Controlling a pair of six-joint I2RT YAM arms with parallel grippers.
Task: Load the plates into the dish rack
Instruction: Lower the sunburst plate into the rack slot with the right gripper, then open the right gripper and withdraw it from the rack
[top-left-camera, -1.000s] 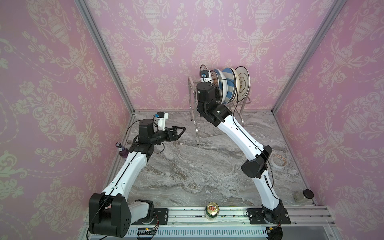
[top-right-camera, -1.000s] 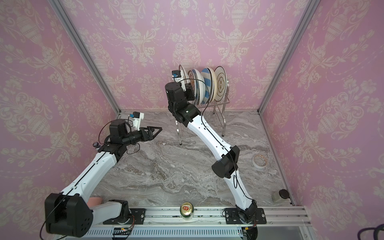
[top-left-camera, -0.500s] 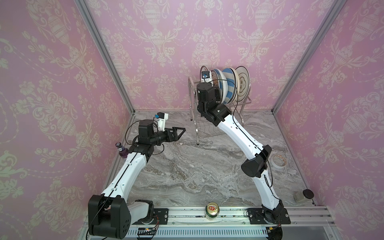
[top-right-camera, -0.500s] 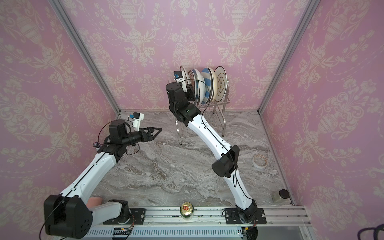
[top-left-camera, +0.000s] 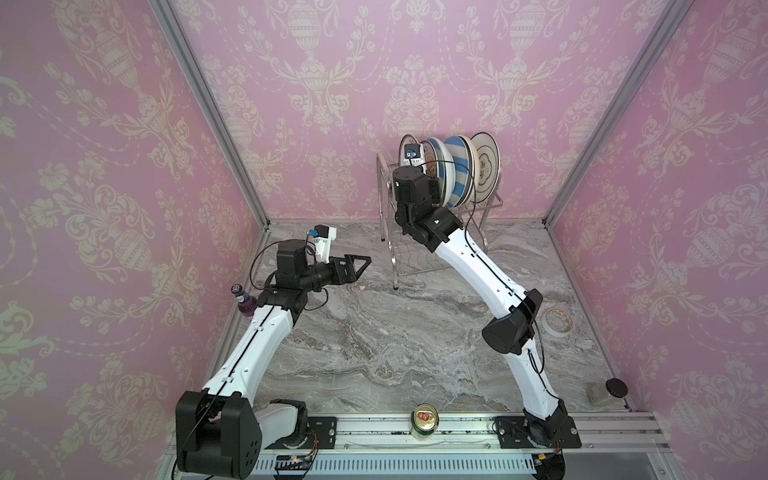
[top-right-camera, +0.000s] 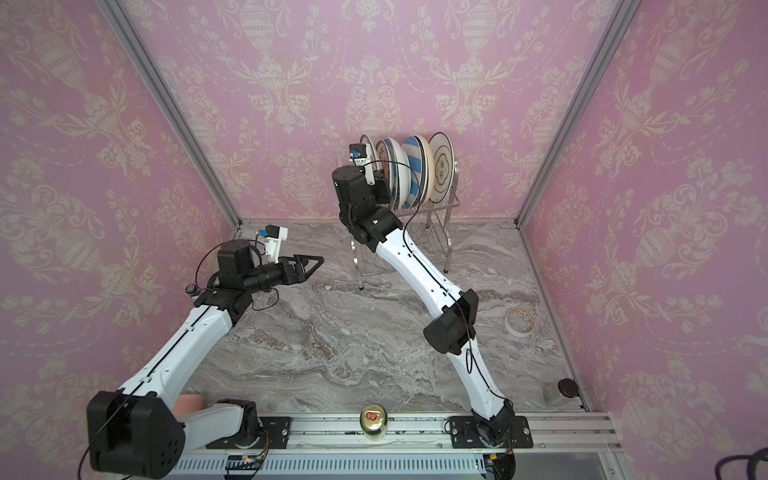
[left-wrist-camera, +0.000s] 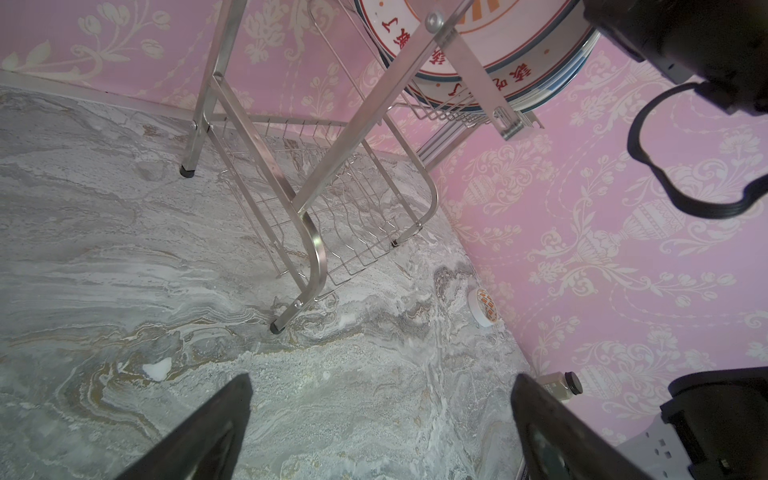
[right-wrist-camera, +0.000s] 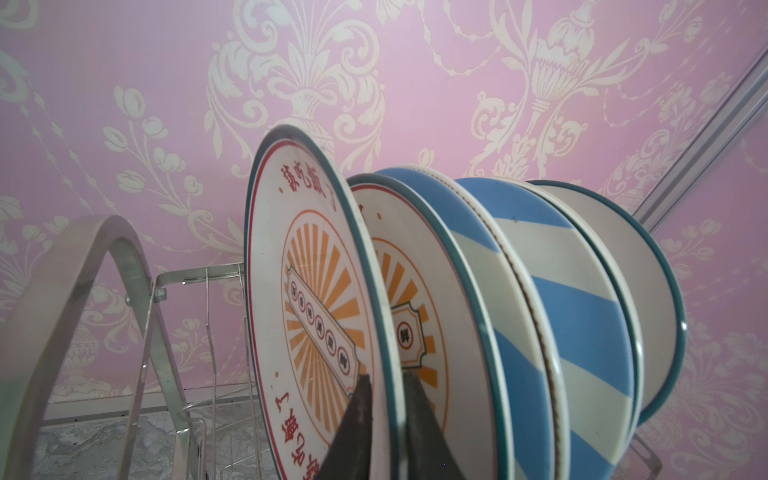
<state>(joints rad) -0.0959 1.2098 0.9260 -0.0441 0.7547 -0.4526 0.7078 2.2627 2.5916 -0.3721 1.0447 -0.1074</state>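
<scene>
**A:** Where are the plates seen?

**B:** The round plates (top-left-camera: 459, 178) are seen standing on edge in the top shelf of the shiny steel wire dish rack (left-wrist-camera: 360, 124). The rack stands at the back of the grey marbled table top (top-left-camera: 374, 332). No plate is seen lying on the table.

**A:** What is done by the grippers?

**B:** The rim of the front plate (right-wrist-camera: 307, 291), white with an orange sunburst, is straddled by the right gripper (right-wrist-camera: 386, 378), one black finger on each side. Whether the rim is pinched or let go cannot be told. The left gripper (left-wrist-camera: 382, 376) is held wide open with nothing in it, above the table and apart from the rack.

**A:** How is this step done well?

**B:** It is judged that the front plate is being left in its slot. The jaws should be opened only a little, and the plate should be seen to stand by itself. Then the fingers should be drawn straight back along the rim, so that the second sunburst plate (right-wrist-camera: 415, 282) just behind is not bumped.

**A:** What could get in the way?

**B:** The arched steel handle (right-wrist-camera: 83, 291) is near the front plate and should be missed. The small purple bottle (top-left-camera: 245, 300), the white roll of tape (top-left-camera: 545, 325) and the green drink can (top-left-camera: 424, 420) are well apart, so no trouble is expected from them.
</scene>
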